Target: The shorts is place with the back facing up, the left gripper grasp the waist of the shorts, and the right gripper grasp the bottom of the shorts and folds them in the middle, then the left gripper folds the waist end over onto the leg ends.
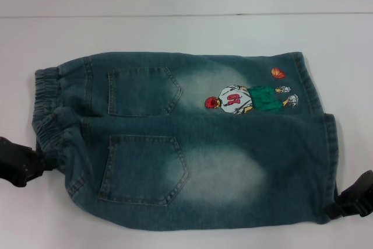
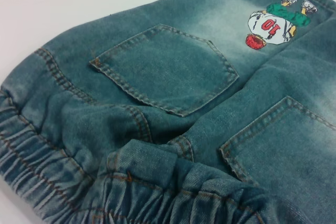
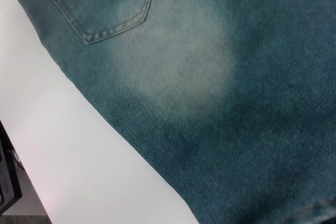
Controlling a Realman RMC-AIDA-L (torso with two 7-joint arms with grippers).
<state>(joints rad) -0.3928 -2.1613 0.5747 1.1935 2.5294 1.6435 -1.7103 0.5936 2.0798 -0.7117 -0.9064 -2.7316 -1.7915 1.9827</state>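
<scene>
Left pincer at shorts waistband.

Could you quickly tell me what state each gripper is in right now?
Left gripper: at the shorts' waist end; closed, holding the waistband.
Right gripper: at the leg hem corner; cannot be told.
</scene>
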